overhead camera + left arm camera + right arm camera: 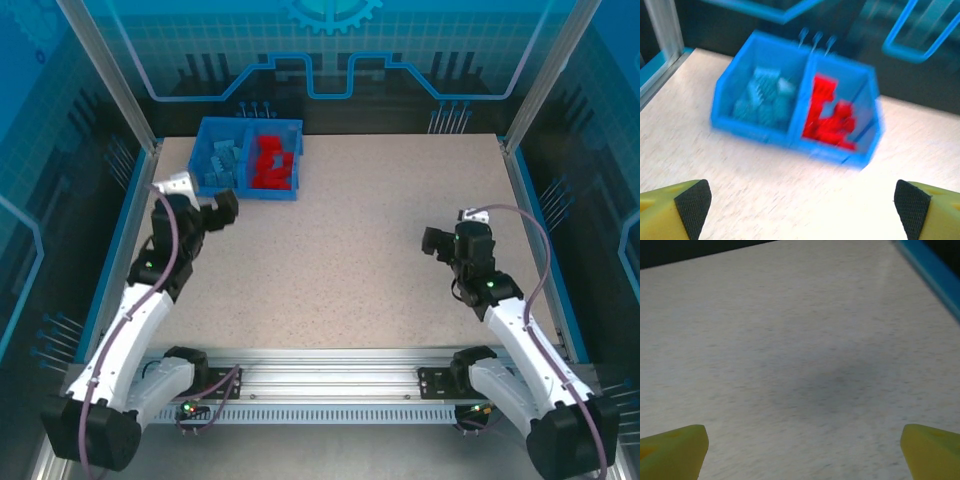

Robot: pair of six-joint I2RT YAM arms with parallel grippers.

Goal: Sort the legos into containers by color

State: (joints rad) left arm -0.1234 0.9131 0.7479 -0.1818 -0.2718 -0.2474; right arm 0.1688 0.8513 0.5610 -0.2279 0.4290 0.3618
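Bin (225, 126) at the table's (350, 250) far left, both compartments loaded.
I see light blue legos (762, 97) in its left compartment, red legos (830, 117) in the right; my left tool (800, 200) gapes empty just before it, my right tool (802, 447) spread wide over the table.

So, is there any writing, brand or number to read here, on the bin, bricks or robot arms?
None can be read. The rectangular blue plastic bin, red studded plastic bricks, light blue studded plastic bricks and white robot arms show no legible lettering; the blue backdrop has a gear drawing, no words.
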